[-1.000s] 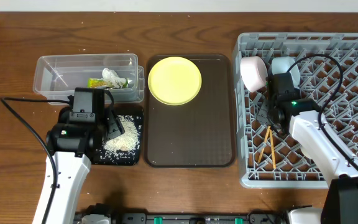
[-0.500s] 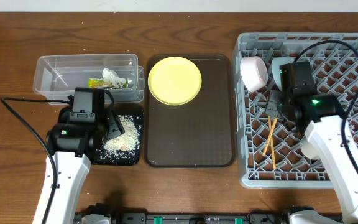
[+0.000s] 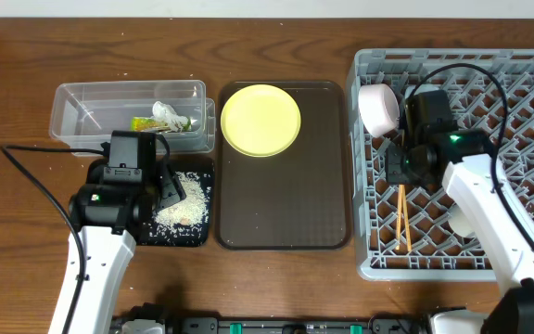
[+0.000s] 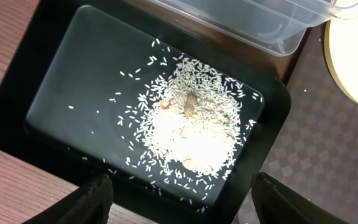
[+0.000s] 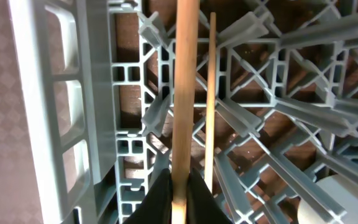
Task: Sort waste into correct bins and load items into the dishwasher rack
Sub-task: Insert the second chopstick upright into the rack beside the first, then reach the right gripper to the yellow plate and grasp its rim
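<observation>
Wooden chopstick (image 5: 185, 93) tight in right gripper (image 5: 179, 186) — left gripper (image 4: 182, 182) wide over black tray (image 4: 61, 93)

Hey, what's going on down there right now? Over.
Left gripper open over black tray of rice. Right gripper shut on chopstick at rack. Plate on brown tray, not racked.

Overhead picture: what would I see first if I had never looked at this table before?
Probably the bright yellow plate, sitting at the far end of the dark brown tray in the middle. Next comes the big grey rack on the right, where the right gripper pinches a wooden chopstick. On the left, a white heap of rice lies in the black tray.
</observation>
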Tool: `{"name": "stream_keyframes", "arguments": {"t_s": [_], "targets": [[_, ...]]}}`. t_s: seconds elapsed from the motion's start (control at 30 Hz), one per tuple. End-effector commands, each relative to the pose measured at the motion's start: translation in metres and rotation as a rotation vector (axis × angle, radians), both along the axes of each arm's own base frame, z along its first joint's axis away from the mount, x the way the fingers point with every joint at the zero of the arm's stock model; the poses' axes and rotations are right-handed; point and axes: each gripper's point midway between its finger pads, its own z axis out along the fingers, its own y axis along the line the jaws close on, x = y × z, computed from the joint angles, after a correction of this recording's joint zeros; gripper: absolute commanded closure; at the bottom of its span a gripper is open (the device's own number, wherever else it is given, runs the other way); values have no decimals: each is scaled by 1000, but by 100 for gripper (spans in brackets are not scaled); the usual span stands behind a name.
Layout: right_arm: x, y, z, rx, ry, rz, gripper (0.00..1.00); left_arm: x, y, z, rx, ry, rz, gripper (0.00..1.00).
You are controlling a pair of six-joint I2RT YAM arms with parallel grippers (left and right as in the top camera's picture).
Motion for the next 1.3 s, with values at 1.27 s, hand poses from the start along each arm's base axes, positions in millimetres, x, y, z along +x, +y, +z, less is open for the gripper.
{"name": "stream_keyframes", "arguments": {"t_s": [1.27], "targets": [[108,203,-49,311,-246,105,32,-2,6,-2,20,10,20,26]]}}
